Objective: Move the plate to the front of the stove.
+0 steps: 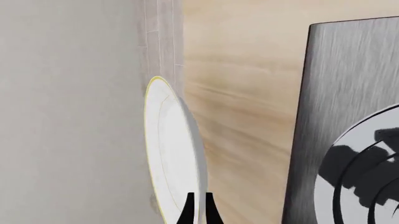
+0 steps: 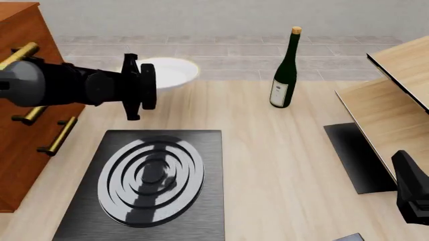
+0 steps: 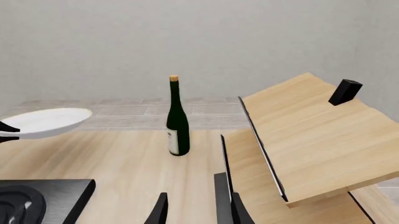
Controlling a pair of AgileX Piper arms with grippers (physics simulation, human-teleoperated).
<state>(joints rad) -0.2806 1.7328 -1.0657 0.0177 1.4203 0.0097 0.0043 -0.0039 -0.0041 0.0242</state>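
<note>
Front view shows the left pincer point(image 2: 148, 85) gripping the plate point(image 2: 171, 72) by its rim, lifted beyond the stove point(image 2: 150, 186); next it needs carrying to the stove's front

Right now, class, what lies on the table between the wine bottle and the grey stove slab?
Only bare light wood tabletop separates the dark green wine bottle from the dark grey brushed-metal stove, per the front view.

The white plate point(image 2: 171, 73) with thin gold rim is lifted above the table's far edge. The dark grey stove point(image 2: 150, 186) with silver rings lies flat at the near-left edge.
</note>
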